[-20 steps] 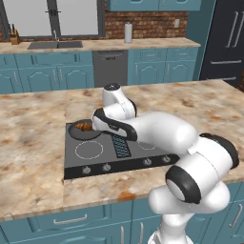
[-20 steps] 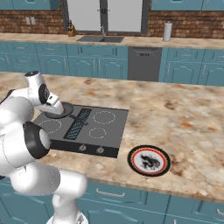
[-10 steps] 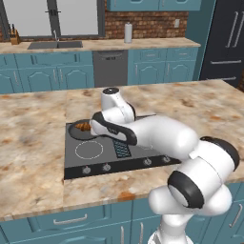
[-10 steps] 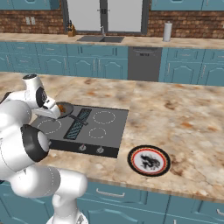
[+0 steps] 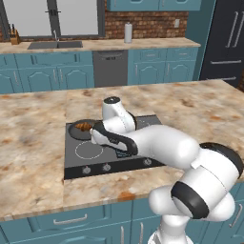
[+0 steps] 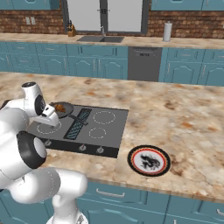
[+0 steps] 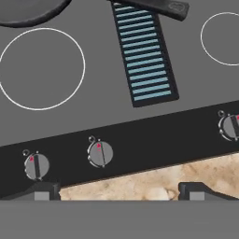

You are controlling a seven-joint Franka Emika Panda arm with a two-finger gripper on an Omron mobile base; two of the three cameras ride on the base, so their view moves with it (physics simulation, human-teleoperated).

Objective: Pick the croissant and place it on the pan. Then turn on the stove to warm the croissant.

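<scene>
The croissant (image 5: 84, 126) (image 6: 58, 106), small and golden-brown, lies in the dark round pan (image 5: 72, 133) (image 6: 68, 110) on the back left burner of the black stove (image 5: 97, 161) (image 6: 109, 131). In the hand view the pan's rim (image 7: 28, 14) and black handle (image 7: 156, 6) cross the top. My gripper (image 7: 119, 192) is open with nothing in it and hangs over the stove's front edge. Below it are grey knobs (image 7: 36, 165) (image 7: 100, 154) on the front strip, with a third knob (image 7: 229, 126) at the right. The ribbed grille (image 7: 145, 53) lies beyond them.
A round red-rimmed plate (image 6: 148, 160) lies on the marble counter (image 6: 183, 127) to the right of the stove. A white burner ring (image 7: 42, 68) sits in front of the pan. Sink, cabinets and a paper towel roll (image 5: 127, 32) line the far wall.
My hand has shifted slightly from the pan toward the stove's front strip. The jaws have stayed open and the croissant has stayed in the pan.
</scene>
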